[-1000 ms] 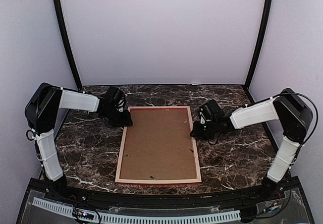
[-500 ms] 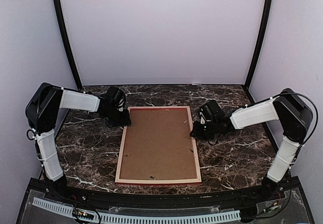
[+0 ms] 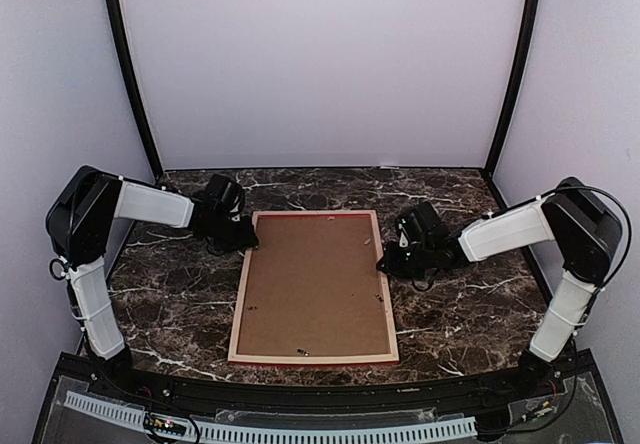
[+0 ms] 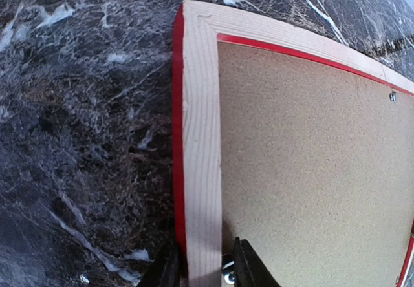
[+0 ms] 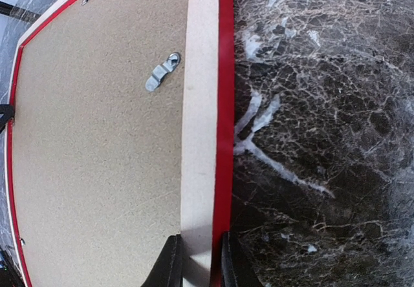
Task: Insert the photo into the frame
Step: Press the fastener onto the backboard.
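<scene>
Now | step: taking hold of the frame (image 4: 202, 138), back-side up, by both long rails | left gripper (image 4: 206, 269): rail between its fingers, clamp unclear | right gripper (image 5: 197, 261): clamped on rail between its fingers | photo: not in view | next: probably an even two-handed lift

— What's different on the left side?
— The left gripper (image 4: 206, 269) has narrowed its jaws around the frame (image 4: 202, 138)'s left rail near the far corner, nudging slightly leftward.

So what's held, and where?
Right gripper pinches the red-edged wooden picture frame by its right rail; left gripper straddles the left rail, grip unclear.
</scene>
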Motion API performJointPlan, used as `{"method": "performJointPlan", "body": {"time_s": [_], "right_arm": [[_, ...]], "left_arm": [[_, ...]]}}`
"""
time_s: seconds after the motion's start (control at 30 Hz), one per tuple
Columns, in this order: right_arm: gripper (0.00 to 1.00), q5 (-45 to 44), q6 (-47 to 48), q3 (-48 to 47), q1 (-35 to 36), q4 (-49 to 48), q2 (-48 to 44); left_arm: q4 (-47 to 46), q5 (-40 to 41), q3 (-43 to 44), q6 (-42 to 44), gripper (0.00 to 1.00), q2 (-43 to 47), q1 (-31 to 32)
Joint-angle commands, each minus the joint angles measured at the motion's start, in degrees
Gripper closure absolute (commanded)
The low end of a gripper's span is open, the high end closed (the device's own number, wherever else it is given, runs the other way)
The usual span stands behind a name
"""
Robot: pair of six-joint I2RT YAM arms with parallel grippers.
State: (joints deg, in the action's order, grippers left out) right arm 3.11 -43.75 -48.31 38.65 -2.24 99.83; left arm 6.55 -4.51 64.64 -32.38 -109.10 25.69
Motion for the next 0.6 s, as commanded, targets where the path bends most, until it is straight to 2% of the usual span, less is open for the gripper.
{"method": "performJointPlan", "body": {"time_s": [0.0, 0.17, 0.3, 0.43, 0.57], "right_arm": [[0.93, 1.4, -2.2, 2.3, 0.6, 0.6, -0.1], [0.94, 0.9, -2.2, 2.7, 0.6, 0.6, -0.4], [0.94, 0.4, -2.5, 2.8, 0.6, 0.9, -1.1], [0.94, -0.5, -2.7, 2.4, 0.5, 1.8, -1.2], [0.95, -0.5, -4.5, 3.0, 0.4, 1.0, -1.4]], "left_arm": [[-0.4, -2.7, -2.7, -2.9, 0.66, 1.4, -0.4], [2.9, -0.6, 0.1, -1.2, 0.48, 1.4, -1.1], [7.6, 3.2, 3.2, 2.0, 0.37, 2.4, -1.2], [12.5, 6.9, 6.5, 5.2, 0.33, 2.5, -1.2], [15.8, 7.1, 9.5, 7.3, 0.32, 1.6, -1.2]]}}
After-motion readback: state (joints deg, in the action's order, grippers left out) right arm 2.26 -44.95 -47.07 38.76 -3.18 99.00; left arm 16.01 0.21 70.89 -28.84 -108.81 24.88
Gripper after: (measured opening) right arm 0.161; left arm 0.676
